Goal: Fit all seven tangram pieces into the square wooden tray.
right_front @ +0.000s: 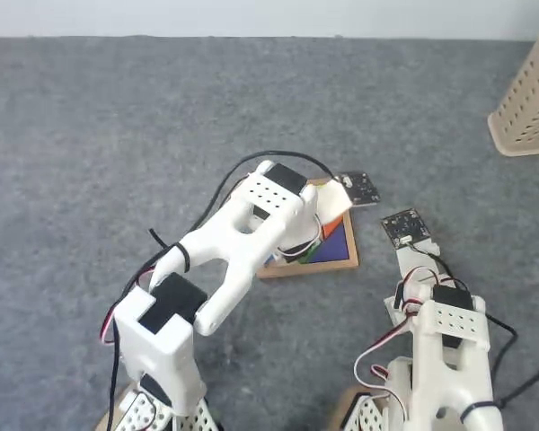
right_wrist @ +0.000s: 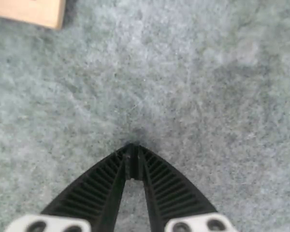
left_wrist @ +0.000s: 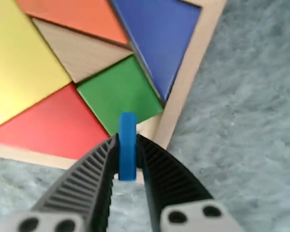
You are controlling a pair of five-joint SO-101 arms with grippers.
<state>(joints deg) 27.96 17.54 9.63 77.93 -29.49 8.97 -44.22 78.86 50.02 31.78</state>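
Note:
The square wooden tray (left_wrist: 192,73) holds a yellow triangle (left_wrist: 14,67), an orange piece (left_wrist: 79,17), a tan triangle (left_wrist: 82,55), a green square (left_wrist: 118,92), a dark blue triangle (left_wrist: 159,34) and a red triangle (left_wrist: 53,125). My left gripper (left_wrist: 127,141) is shut on a small blue piece (left_wrist: 127,128), held on edge just above the tray's corner beside the green square. In the high view the left arm covers most of the tray (right_front: 341,263). My right gripper (right_wrist: 132,152) is shut with nothing in it, low over the carpet, a little way off the tray corner (right_wrist: 34,12).
Grey carpet (right_front: 117,135) covers the whole table surface. A beige perforated basket (right_front: 530,90) stands at the far right edge. The right arm (right_front: 449,341) sits at the front right, apart from the tray.

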